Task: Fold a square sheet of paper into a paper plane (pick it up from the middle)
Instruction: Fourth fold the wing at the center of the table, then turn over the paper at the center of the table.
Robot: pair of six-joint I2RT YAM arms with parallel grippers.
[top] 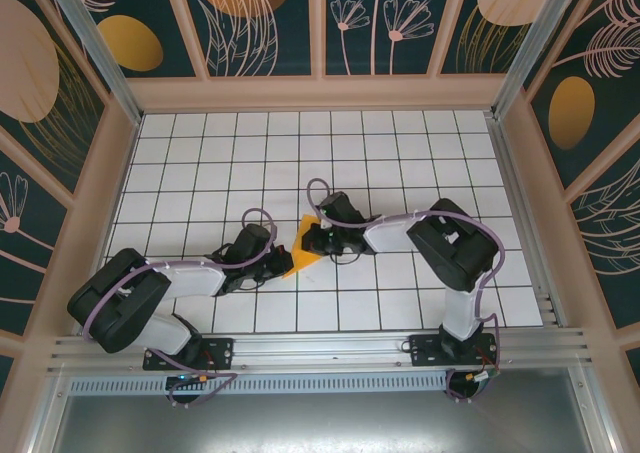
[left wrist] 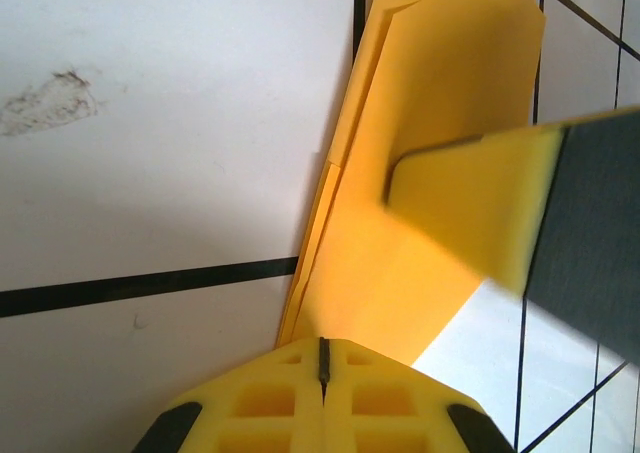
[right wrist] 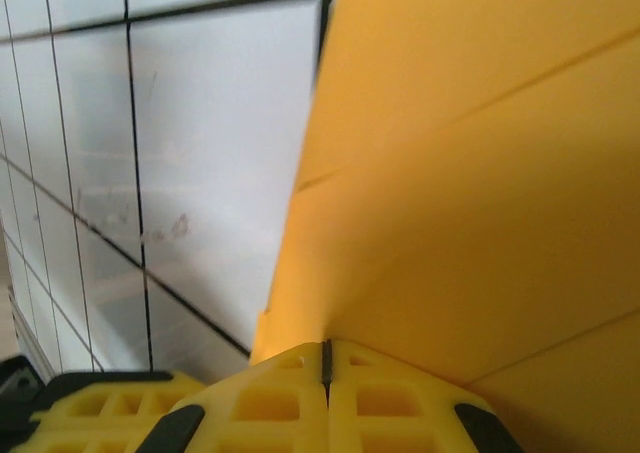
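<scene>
The square sheet of paper [top: 303,246] is orange-yellow, folded into a narrow creased shape with layered edges, and sits mid-table between both grippers. My left gripper [top: 280,261] is shut on its near-left end; in the left wrist view the folded sheet [left wrist: 420,123] rises straight out of the shut fingertips of the left gripper [left wrist: 322,345]. My right gripper [top: 316,239] is shut and slides over the top of the sheet. In the right wrist view the paper [right wrist: 470,173] runs up from the closed right gripper [right wrist: 326,351]. One right finger [left wrist: 480,208] lies across the sheet in the left wrist view.
The white gridded table [top: 250,153] stretches behind and to both sides of the arms. Patterned walls [top: 265,23] close it in at the back and sides. A metal rail [top: 320,348] runs along the near edge.
</scene>
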